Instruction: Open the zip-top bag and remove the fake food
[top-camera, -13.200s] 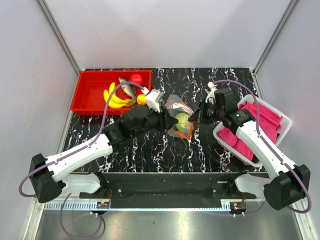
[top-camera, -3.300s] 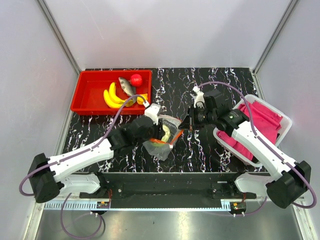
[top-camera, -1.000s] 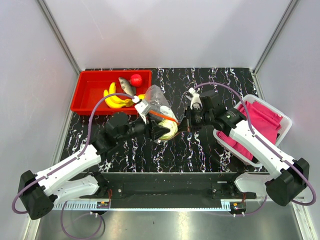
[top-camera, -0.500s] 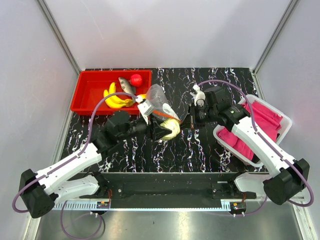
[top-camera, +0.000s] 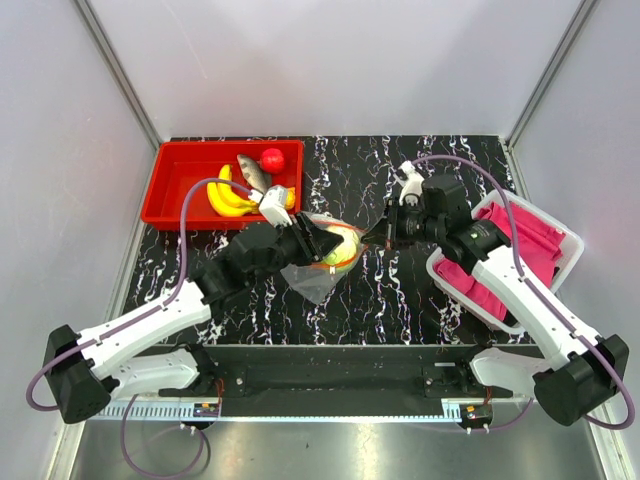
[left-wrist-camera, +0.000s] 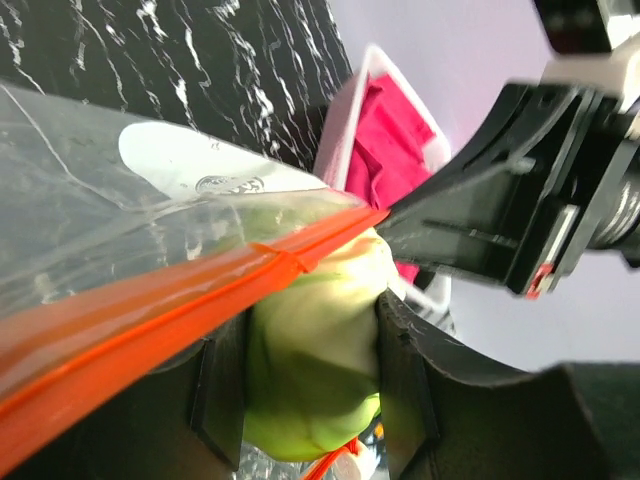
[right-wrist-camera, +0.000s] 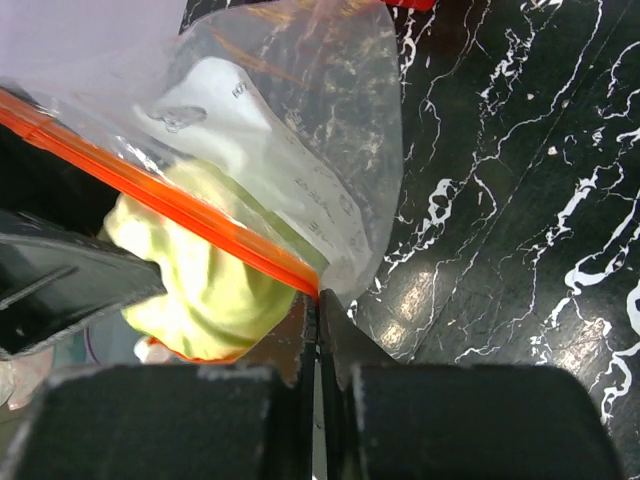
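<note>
Over tabletop (top-camera: 420, 300), bag (top-camera: 315, 278) in right gripper (top-camera: 372, 238)

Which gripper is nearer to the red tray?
Left. The left gripper, clasping the green piece, sits just off the near right corner of the red tray; the right gripper, pinching the zip-top bag, is farther right.

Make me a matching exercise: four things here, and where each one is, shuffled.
1 banana bunch
2 pink cloth
3 green piece
4 zip-top bag, at its strip end

A in the white bin
B pinched by the right gripper
C in the red tray
D between the fingers of the left gripper

Pairs: 1-C, 2-A, 3-D, 4-B
</note>
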